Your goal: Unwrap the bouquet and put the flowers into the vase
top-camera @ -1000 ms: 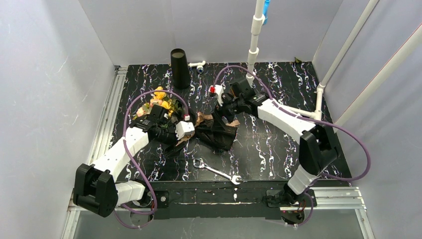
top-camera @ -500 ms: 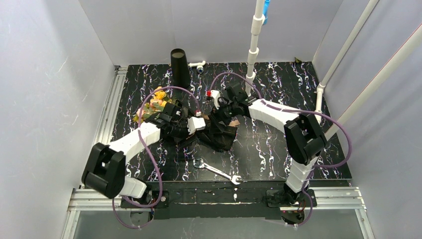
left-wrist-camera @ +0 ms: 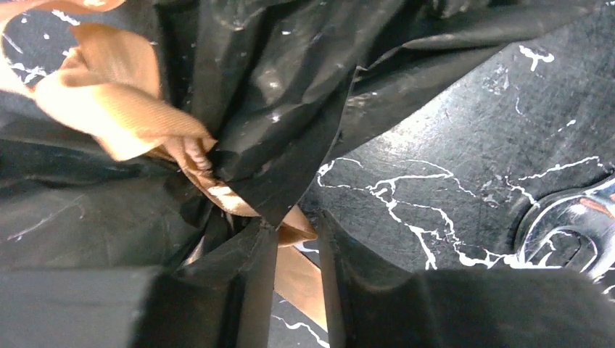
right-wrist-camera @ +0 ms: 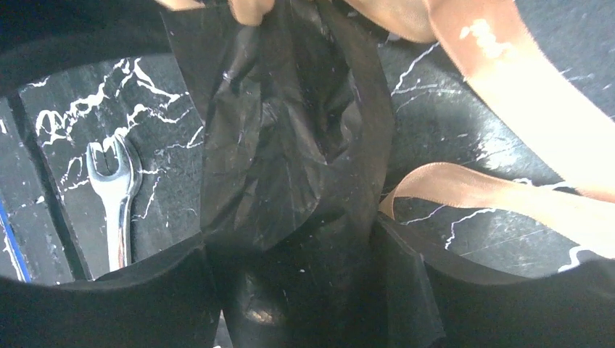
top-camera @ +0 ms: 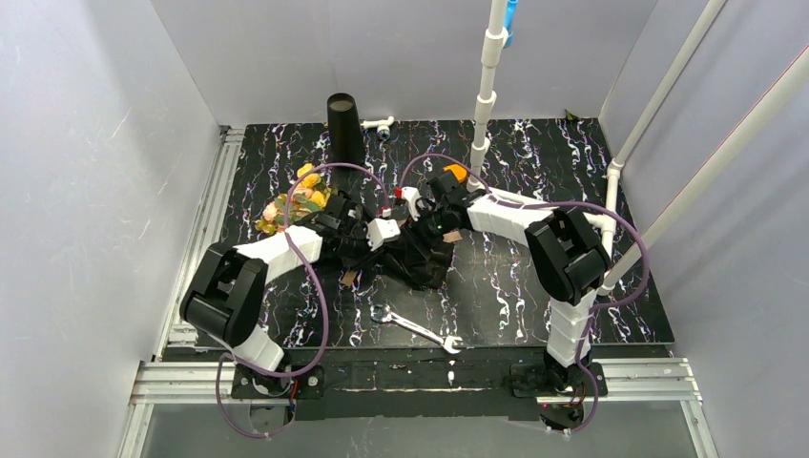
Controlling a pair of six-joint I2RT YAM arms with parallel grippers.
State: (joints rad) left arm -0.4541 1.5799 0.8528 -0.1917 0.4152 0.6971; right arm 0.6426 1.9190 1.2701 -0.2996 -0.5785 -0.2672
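Tan ribbon [left-wrist-camera: 130, 116] lies between the left fingers [left-wrist-camera: 239, 290], which have narrowed, grip unclear; right fingers [right-wrist-camera: 145, 312], narrowing yet wide, straddle the black paper [right-wrist-camera: 290, 181], so untying looks imminent

**Left wrist view:** the wrench [left-wrist-camera: 573, 226] is cut off by the right edge. The ribbon [left-wrist-camera: 123, 109] runs between the fingers of the left gripper [left-wrist-camera: 297, 233]; whether it is pinched or loose cannot be told.

**Right wrist view:** the wrapping paper [right-wrist-camera: 290, 145] fills the right gripper [right-wrist-camera: 290, 239], whose grip is likewise unclear. The ribbon leaves the frame at top and right.

**Top view:** both grippers hide the middle of the bouquet [top-camera: 425, 265]. The flowers [top-camera: 298, 198] show only small heads, their stems covered.
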